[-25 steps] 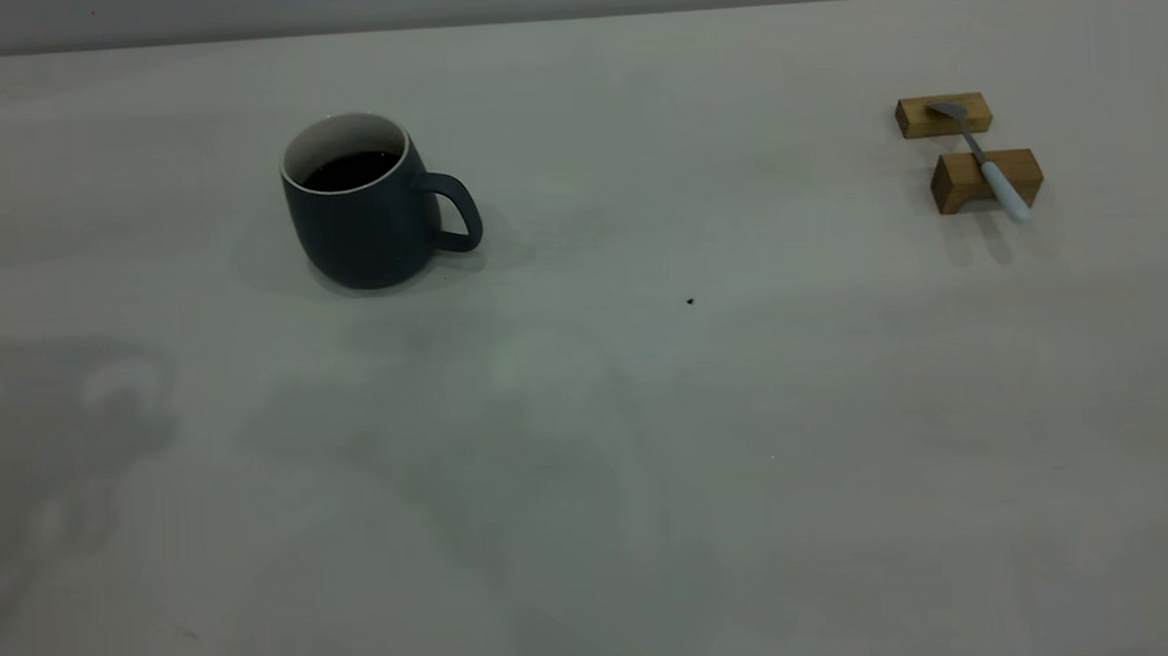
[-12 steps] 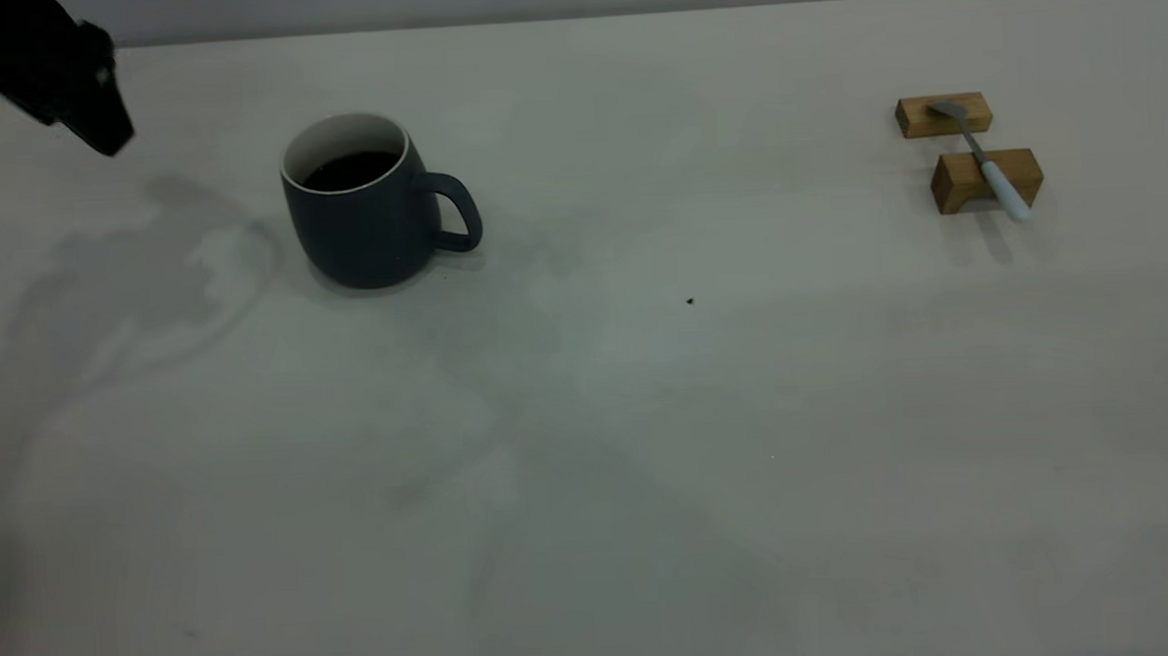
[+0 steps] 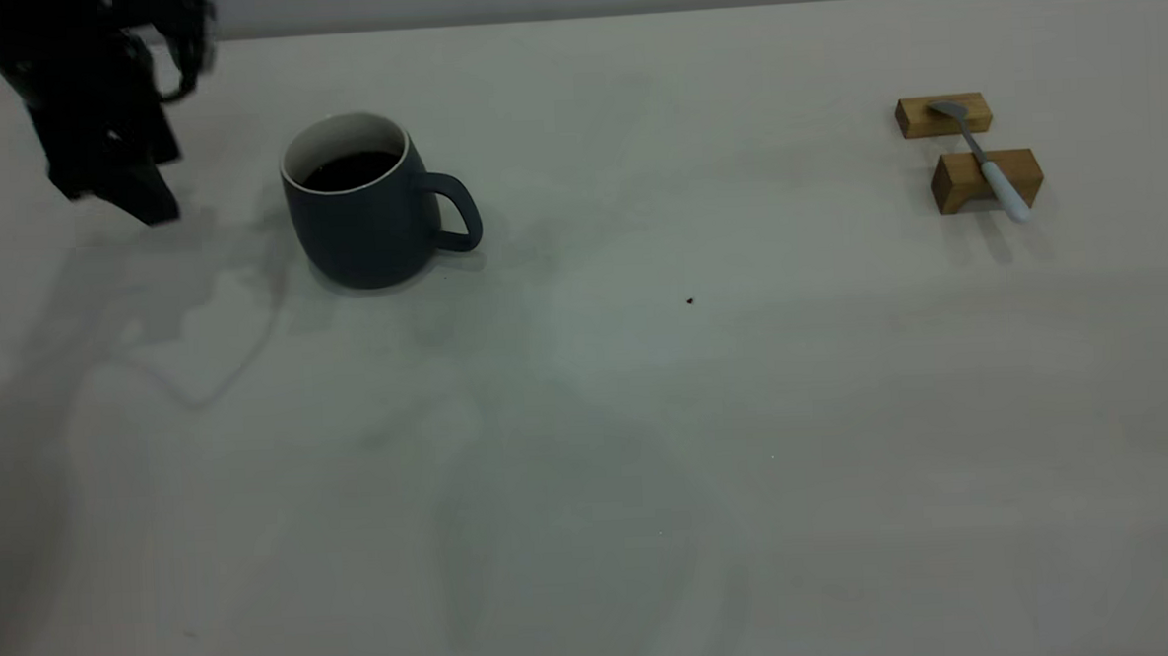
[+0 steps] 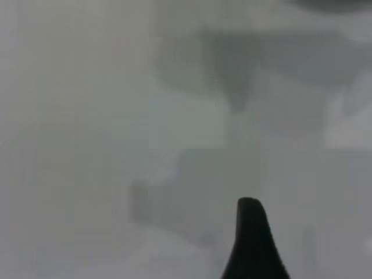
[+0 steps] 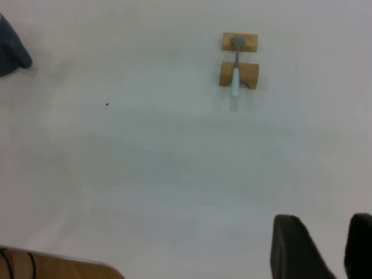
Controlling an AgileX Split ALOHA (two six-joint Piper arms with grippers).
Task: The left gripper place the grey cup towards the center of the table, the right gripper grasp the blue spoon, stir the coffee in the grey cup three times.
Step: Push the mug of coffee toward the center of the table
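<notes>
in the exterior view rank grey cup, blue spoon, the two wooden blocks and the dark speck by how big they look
1. grey cup
2. the two wooden blocks, near block and far block: alike, and distance muddies it, so unranked
3. blue spoon, long but thin
4. dark speck

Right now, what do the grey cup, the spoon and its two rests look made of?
Grey cup: likely ceramic, matte slate outside, glossy white inside. Blue spoon: grey metal bowl and neck; pale handle looks plastic or glazed, unclear. Two blocks: wood, by their tan, grainy look.
</notes>
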